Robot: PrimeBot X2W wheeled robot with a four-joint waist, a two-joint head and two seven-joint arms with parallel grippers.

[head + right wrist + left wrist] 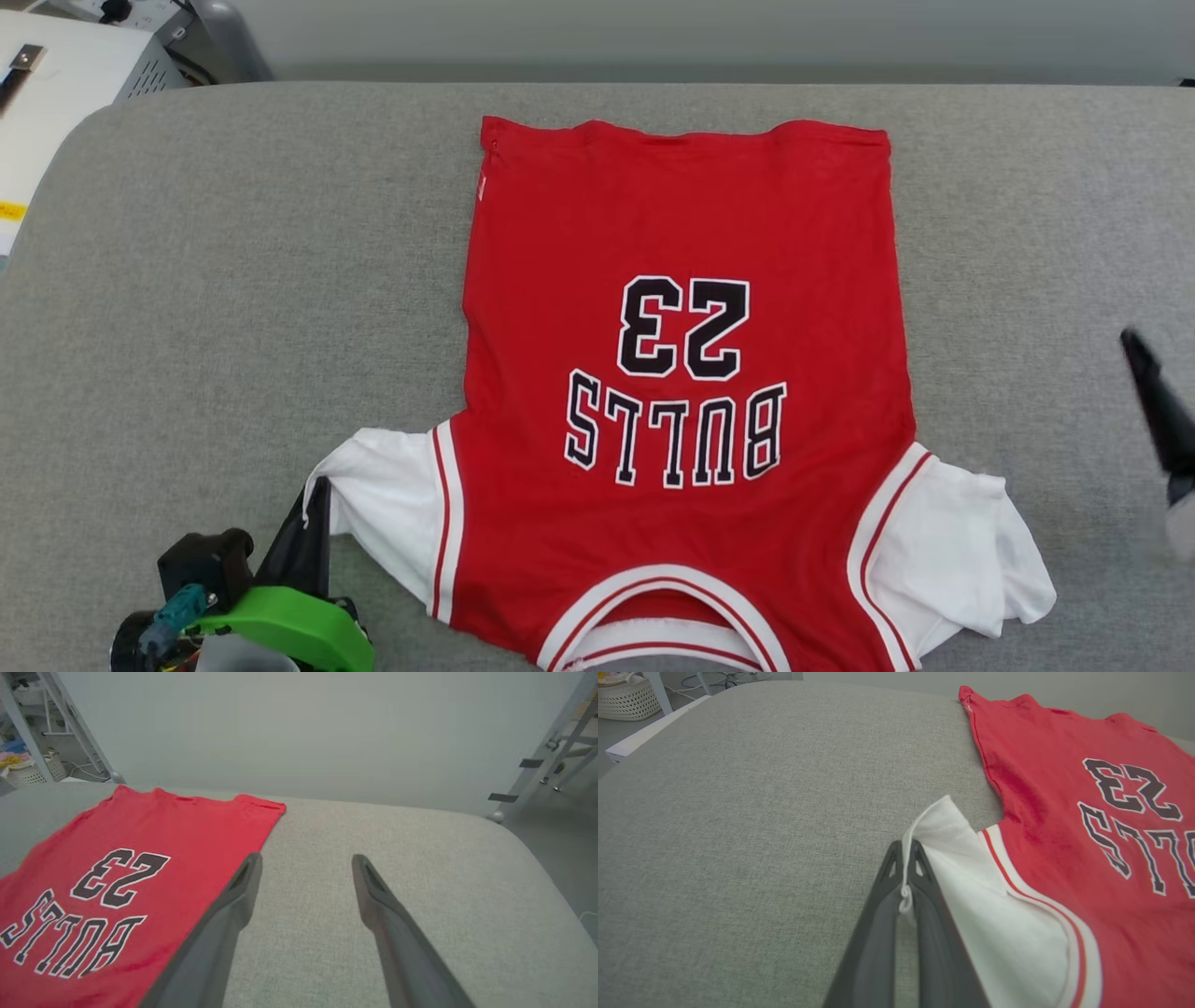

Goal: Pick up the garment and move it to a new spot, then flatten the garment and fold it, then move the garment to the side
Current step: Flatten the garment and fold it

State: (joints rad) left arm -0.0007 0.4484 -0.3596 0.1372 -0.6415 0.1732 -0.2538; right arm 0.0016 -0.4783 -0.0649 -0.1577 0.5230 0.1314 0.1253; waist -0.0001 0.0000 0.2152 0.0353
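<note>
**One garment [681, 233] flat on counter [233, 280]; left pincer [906, 847] clenched on a sleeve, right pincer [307, 858] released**

Obscured or cut off: The collar [653, 607] runs off the bottom edge of the head view. In that view the right pincer is cut by the right edge, and a single dark finger can be made out. The left pincer's green-shelled body sits in the lower left corner, partly out of frame. The garment's underside cannot be seen.

Count: One garment, red, with two white sleeves. One black-and-white print [677, 383] reading "BULLS" and "23", face up and upside down as seen from the head. Two pincers.

Position: The garment lies spread flat about mid-counter, collar toward the robot and hem [681, 131] toward the far edge. The right sleeve [962, 560] lies rumpled with nothing touching it.

Pincers: The left pincer grips the outer edge of the left sleeve [387, 504]. The white hem is pinched between the closed tips, and a peak of cloth stands above them. The right pincer stands wide apart, grasping nothing, over bare counter to the garment's right.

Edges and room: A grey strip separates the hem from the far edge. Broad bare counter lies on both sides of the garment. Off the counter are a white basket [626, 697] and a white unit [65, 84] past the far-left corner, and a metal frame [556, 746] past the right end.
</note>
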